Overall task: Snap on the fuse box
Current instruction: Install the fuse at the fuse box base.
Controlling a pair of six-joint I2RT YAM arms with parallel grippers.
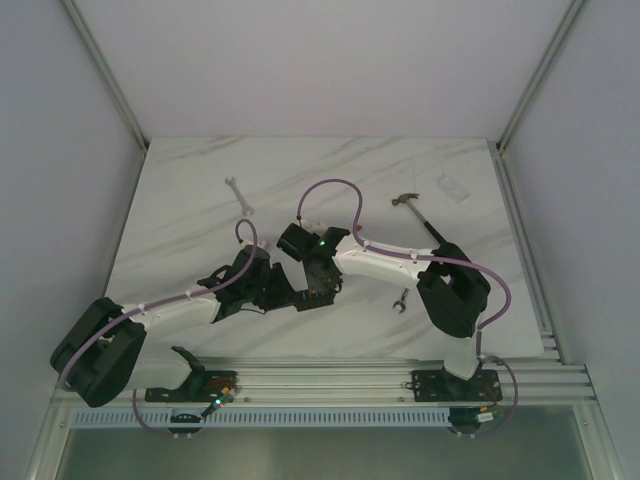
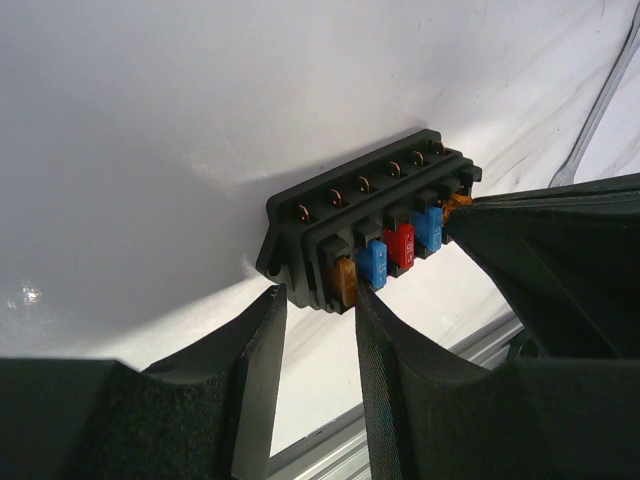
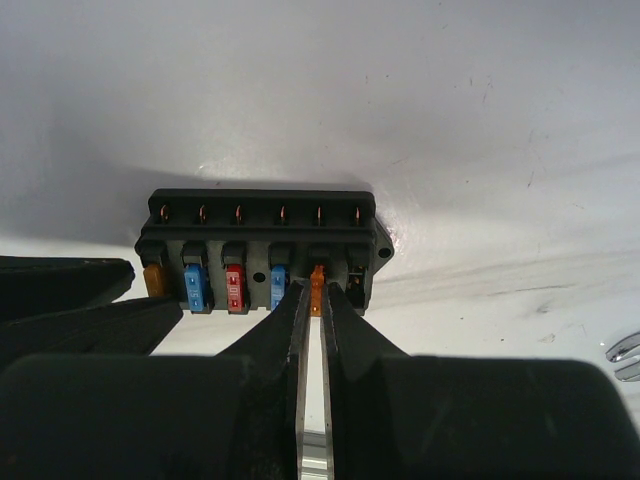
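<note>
Fuse box (image 3: 262, 235) end sits at my part-open left gripper (image 2: 320, 300); right gripper (image 3: 315, 292), nearly closed, pinches an orange fuse (image 3: 317, 276); I can't read its markings.

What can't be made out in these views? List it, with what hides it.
- Top view: the fuse box is partly hidden under the left gripper and the right gripper.
- Right wrist view: the orange fuse is mostly covered by the right gripper's fingers; whether it is seated cannot be told.
- Left wrist view: the right gripper covers the fuse box's far end.
- Both wrist views: the fuse ratings are too blurred to read.
</note>
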